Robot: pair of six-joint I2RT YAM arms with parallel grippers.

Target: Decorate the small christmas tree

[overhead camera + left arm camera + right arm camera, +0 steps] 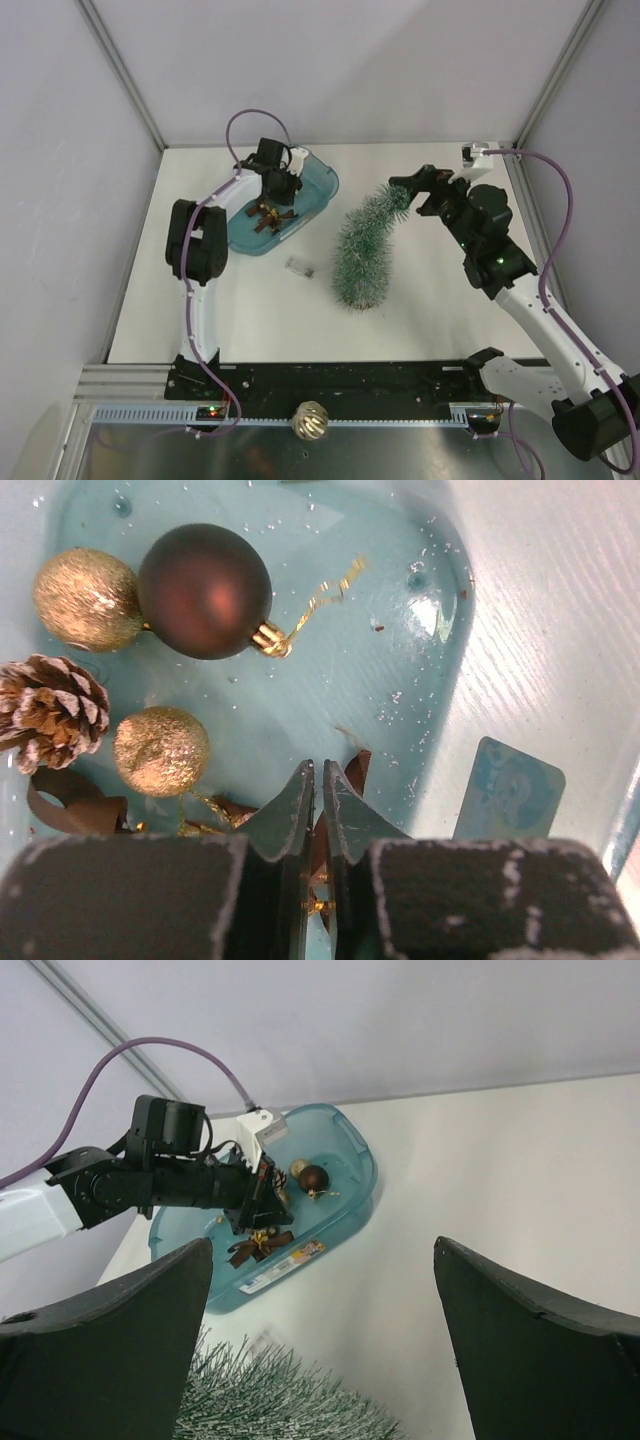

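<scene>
I have the left arm reaching into the teal tub (326, 178) at the back left of the table (250, 320). Its wrist camera shows the left fingers (303, 798) pinched almost together, with a thin strip of the brown ribbon ornament (258, 1247) showing beyond them. Also in the tub are a dark brown bauble (205, 590) touching a glittery gold ball (88, 598), a second gold ball (162, 750) nearer the fingers, and a frosted pine cone (50, 710) at the left edge.

The small christmas tree (363, 250) is on the table just right of the tub. Its wide end is toward me and its bent tip points back and to the right. I cannot tell whether it stands straight or leans.

The right fingers (404, 186) are spread wide at that tip and grip nothing. From the right wrist I see frosted needles low between them.

A small clear object (300, 267) lies on the table between tub and tree. A gold ribbed ball (310, 421) sits on the metal ledge in front of the arm bases.
</scene>
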